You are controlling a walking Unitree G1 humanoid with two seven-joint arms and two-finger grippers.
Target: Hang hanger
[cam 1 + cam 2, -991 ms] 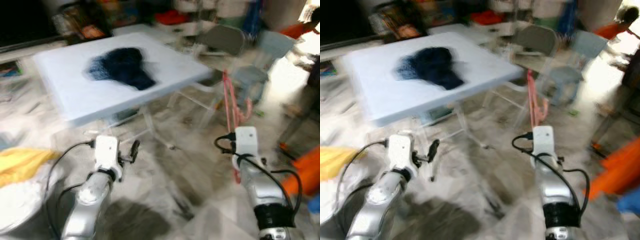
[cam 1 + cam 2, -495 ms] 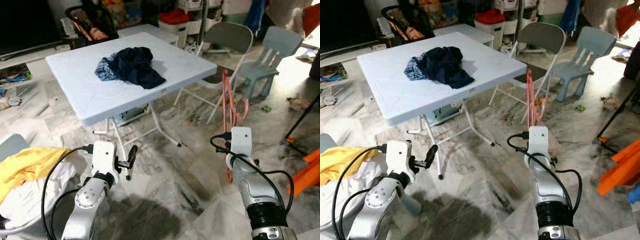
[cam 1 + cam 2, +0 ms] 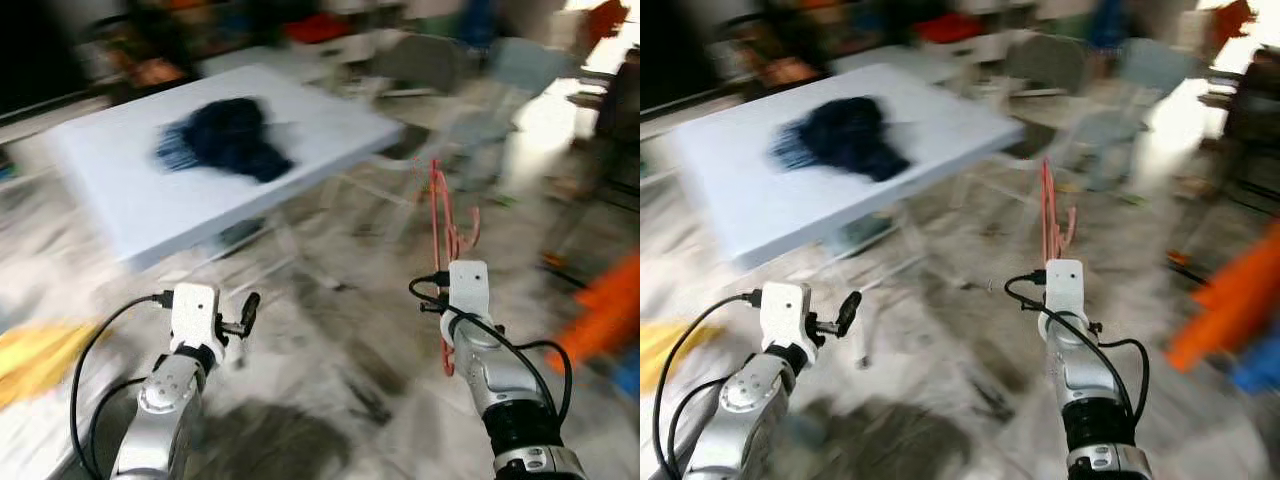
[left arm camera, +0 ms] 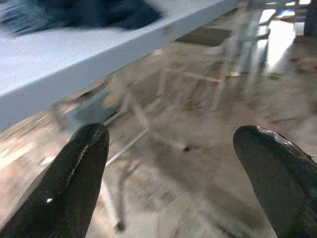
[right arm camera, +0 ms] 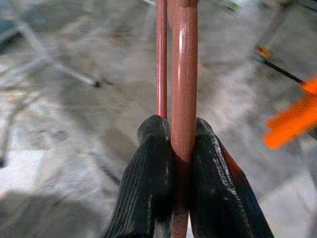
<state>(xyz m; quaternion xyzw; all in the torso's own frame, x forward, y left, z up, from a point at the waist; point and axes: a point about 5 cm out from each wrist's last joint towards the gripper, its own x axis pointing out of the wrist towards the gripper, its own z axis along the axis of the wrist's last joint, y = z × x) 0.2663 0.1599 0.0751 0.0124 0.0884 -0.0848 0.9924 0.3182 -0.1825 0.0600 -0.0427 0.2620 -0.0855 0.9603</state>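
Here the pink hanger (image 5: 184, 74) (image 3: 441, 205) sat pinched between the right gripper (image 5: 181, 144) fingers, clamped tight on its bar; its hook rose above the wrist. One hanger counted. Head views were motion-blurred, so the upper outline was hard to trace. Left gripper (image 4: 173, 163) hung spread wide, holding nothing. Ahead of it stood one white folding table (image 3: 150, 190) carrying one dark garment (image 3: 225, 135). The floor (image 3: 960, 340) was grey marble; chairs beyond were smeared.
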